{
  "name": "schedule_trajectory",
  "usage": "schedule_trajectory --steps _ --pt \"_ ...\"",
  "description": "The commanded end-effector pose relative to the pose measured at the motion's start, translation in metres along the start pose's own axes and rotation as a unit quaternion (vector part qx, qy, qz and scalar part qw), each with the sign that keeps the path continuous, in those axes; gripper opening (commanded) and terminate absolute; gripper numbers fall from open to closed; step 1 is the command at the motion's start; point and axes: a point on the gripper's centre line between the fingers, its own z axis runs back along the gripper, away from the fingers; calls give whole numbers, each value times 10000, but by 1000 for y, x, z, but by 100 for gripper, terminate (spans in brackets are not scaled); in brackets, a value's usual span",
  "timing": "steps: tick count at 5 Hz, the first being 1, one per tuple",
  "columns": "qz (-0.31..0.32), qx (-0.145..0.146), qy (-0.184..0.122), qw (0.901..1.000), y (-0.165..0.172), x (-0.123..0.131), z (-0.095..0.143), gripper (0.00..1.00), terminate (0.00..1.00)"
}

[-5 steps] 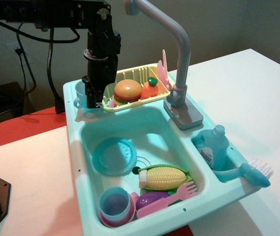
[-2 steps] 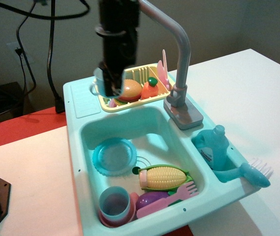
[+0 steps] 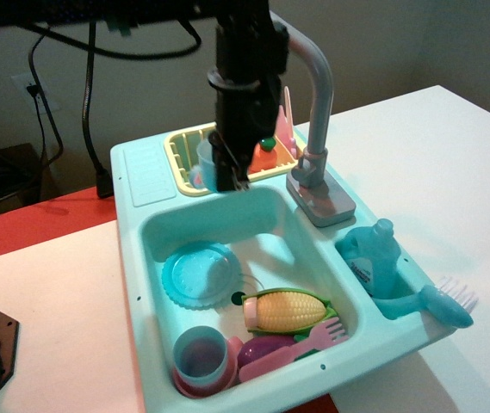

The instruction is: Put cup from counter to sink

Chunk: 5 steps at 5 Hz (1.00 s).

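My gripper (image 3: 226,168) is shut on the small light-blue translucent cup (image 3: 205,163) and holds it in the air above the far edge of the sink (image 3: 262,225), in front of the yellow dish rack (image 3: 178,148). The arm hangs straight down from above. The counter ledge with its ribbed patch (image 3: 148,172) at the sink unit's far left is bare. The tall grey faucet (image 3: 313,103) stands just to the right of the gripper.
In the basin lie a blue plate (image 3: 199,274), a toy corn cob (image 3: 283,310), a purple piece with a pink fork (image 3: 283,346) and a handleless blue cup in a pink piece (image 3: 200,360). A blue bottle (image 3: 374,258) and brush (image 3: 438,301) sit at the right.
The gripper has lifted the cup off the counter ledge and carried it right and forward, from the far-left corner to above the basin's far edge. The ledge is now bare.
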Motion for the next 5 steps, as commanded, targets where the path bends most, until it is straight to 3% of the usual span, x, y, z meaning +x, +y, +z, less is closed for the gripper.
schedule_trajectory --steps 1,3,4,5 --pt "167 133 -110 9997 -12 8 -21 0 0" --pt "196 281 -72 9994 -13 7 -59 0 0" --pt "200 310 -26 9993 -12 4 -66 0 0" --pt "81 286 67 9995 -11 1 -64 100 0"
